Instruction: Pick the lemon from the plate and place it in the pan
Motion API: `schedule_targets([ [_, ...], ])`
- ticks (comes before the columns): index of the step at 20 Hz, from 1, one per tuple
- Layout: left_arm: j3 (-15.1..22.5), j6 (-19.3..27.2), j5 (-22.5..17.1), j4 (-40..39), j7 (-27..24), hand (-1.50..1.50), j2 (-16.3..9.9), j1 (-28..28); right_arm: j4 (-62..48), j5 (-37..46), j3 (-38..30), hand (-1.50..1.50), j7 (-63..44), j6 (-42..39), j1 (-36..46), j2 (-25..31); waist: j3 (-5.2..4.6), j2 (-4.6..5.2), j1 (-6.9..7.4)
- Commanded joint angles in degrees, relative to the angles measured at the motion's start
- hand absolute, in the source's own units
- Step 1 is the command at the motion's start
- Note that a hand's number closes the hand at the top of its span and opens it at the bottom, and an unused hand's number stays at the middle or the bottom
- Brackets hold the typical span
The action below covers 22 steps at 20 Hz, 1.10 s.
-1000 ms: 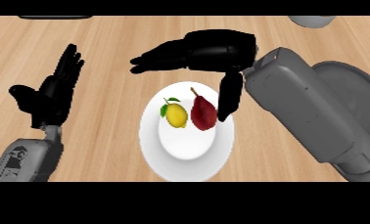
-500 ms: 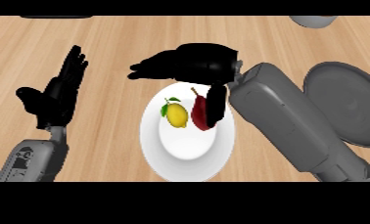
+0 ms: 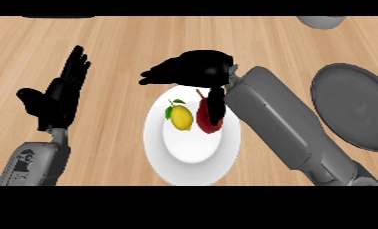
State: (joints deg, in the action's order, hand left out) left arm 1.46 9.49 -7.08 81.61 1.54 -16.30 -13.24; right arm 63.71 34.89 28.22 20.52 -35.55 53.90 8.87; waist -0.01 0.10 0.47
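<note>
A yellow lemon with a small green leaf lies on the left part of a white plate in the middle of the wooden counter. Beside it on the right lies a dark red fruit, partly covered by my right thumb. My right hand hovers just above the plate's far rim, fingers stretched to the left, open and holding nothing. The grey pan lies at the right edge, partly out of view. My left hand rests open at the left, fingers up.
A grey bowl shows at the top right edge. A dark object peeks in at the top left edge. My right forearm crosses the space between the plate and the pan.
My right hand has moved down and toward the plate, its thumb now over the red fruit. The forearm swung left, uncovering more of the pan. The left hand stayed put.
</note>
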Motion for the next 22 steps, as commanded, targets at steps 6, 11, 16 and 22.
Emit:
schedule_targets([
  [6, -2.65, -1.23, 0.47, 0.71, 3.22, 0.00, -0.78, -2.53, -6.55, 9.04, 2.60, -1.50, 4.48, 2.70, -0.25, -5.19, 0.01, 0.03, 0.09],
  [11, -3.87, -3.99, -0.57, 1.48, 2.22, 0.00, -0.78, -1.00, -7.12, 14.09, 2.70, -1.50, 6.55, 3.95, -1.33, -4.50, 0.01, -0.01, 0.13],
  [16, -2.04, -1.43, 2.11, 4.25, 2.64, 0.00, 1.12, 1.67, -1.34, 19.97, 6.81, -1.50, 0.69, 4.05, -4.42, -4.61, 0.02, -0.20, -0.09],
  [22, -4.46, -4.38, 1.07, -1.21, 2.36, 0.00, 0.77, -2.13, -7.71, 25.15, 5.60, -1.50, 2.21, 5.57, -3.39, -7.15, 0.00, -0.03, -0.18],
])
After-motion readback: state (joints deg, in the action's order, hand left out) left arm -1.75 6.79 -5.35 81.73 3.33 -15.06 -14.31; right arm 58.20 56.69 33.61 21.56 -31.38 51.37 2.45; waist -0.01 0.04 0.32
